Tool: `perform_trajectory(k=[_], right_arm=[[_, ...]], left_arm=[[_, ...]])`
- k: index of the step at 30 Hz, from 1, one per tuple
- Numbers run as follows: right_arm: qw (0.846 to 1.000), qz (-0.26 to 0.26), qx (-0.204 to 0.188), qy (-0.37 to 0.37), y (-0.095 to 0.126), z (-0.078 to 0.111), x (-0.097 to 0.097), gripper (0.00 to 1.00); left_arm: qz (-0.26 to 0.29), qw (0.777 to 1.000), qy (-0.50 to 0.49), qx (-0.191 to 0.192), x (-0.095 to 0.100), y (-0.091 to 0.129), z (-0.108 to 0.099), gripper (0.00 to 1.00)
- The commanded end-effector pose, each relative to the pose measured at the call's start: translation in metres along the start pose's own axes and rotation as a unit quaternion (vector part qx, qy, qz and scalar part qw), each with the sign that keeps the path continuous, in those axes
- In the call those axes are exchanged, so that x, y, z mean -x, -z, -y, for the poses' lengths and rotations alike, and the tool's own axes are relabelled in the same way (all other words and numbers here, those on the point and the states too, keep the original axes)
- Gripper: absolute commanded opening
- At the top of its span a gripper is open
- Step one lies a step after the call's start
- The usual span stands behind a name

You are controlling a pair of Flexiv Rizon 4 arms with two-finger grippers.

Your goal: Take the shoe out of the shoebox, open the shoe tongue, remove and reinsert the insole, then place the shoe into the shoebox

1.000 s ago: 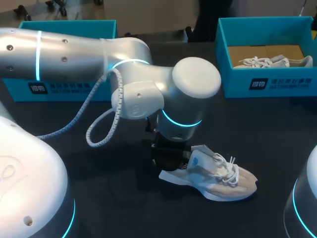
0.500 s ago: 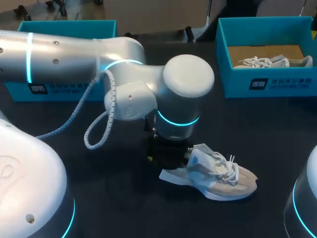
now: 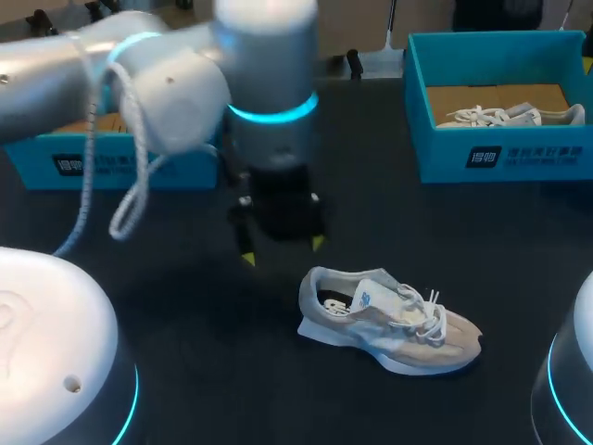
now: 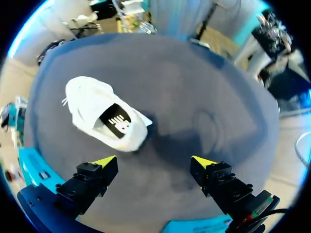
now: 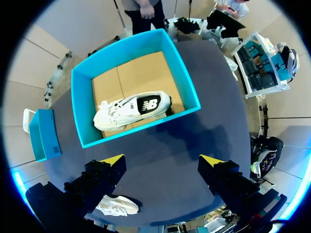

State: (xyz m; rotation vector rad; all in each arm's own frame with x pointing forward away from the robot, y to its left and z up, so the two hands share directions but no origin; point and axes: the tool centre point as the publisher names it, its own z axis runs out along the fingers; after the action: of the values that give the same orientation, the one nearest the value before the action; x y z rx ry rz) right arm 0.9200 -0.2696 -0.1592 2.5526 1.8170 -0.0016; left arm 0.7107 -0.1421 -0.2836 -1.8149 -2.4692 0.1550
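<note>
The shoe (image 3: 389, 329) stands on its sole on the table, near the middle, well apart from the far-right box (image 3: 519, 153). The left gripper (image 3: 283, 250) hangs wide open and empty, just far-left of the heel. The right gripper (image 5: 161, 159) is also spread and empty. The shoe looks light, with a soft upper and a stiffer sole, so the heel collar is probably the best place to pinch.

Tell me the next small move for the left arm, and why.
Probably move the left gripper further left, away from the shoe, turning it and keeping it open. It hangs open and empty near the heel, the shoe lies on the table, and the insole shows inside.
</note>
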Motion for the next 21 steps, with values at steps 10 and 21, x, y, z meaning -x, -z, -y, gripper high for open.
perform_trajectory(k=[10,21], right_arm=[[1.0,0.0,0.0,0.0,0.0,0.0,0.0,1.0],[1.0,0.0,0.0,0.0,0.0,0.0,0.0,1.0]], left_arm=[[0.063,0.994,0.057,-0.074,-0.029,0.008,-0.008,1.0],[0.125,0.94,0.266,-0.17,-0.071,0.003,-0.006,1.0]])
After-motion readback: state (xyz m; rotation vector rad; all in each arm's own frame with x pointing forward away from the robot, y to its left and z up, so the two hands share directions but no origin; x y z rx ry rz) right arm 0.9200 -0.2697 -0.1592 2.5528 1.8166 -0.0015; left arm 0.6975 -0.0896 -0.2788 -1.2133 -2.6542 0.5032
